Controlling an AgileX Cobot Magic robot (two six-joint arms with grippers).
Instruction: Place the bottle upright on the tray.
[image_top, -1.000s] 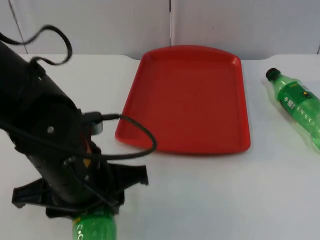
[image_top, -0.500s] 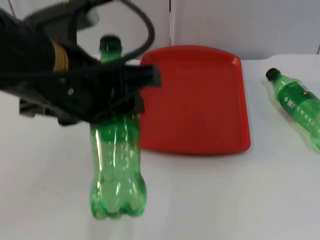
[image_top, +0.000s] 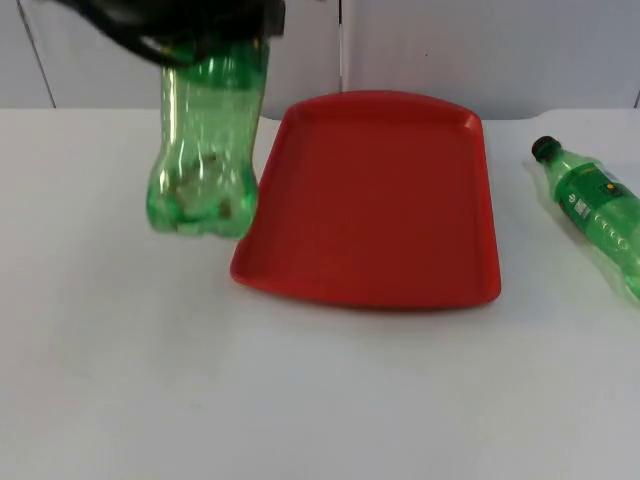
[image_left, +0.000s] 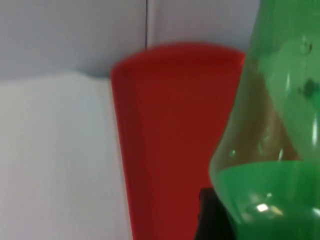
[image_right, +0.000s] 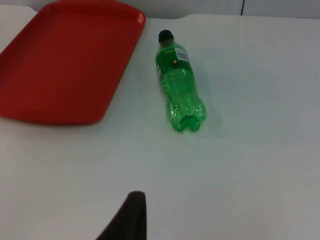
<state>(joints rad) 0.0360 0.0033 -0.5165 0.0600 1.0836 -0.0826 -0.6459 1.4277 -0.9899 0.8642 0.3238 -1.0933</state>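
My left gripper (image_top: 205, 28) is shut on the upper part of a clear green bottle (image_top: 204, 150), which hangs upright in the air just left of the red tray (image_top: 380, 200). The bottle's base is level with the tray's left rim and above the table. In the left wrist view the held bottle (image_left: 272, 150) stands close in front of the tray (image_left: 165, 125). A second green bottle (image_top: 598, 213) with a black cap lies on its side right of the tray. My right gripper (image_right: 131, 220) waits well back from that lying bottle (image_right: 179, 82).
The tray (image_right: 65, 60) holds nothing. White table (image_top: 320, 400) stretches in front of it and to both sides. The grey partition wall (image_top: 450, 45) closes the far edge right behind the tray.
The left arm picked the bottle up off the table near the front edge, turned it upright, and carried it up and back towards the tray's left side. The lying bottle has not moved.
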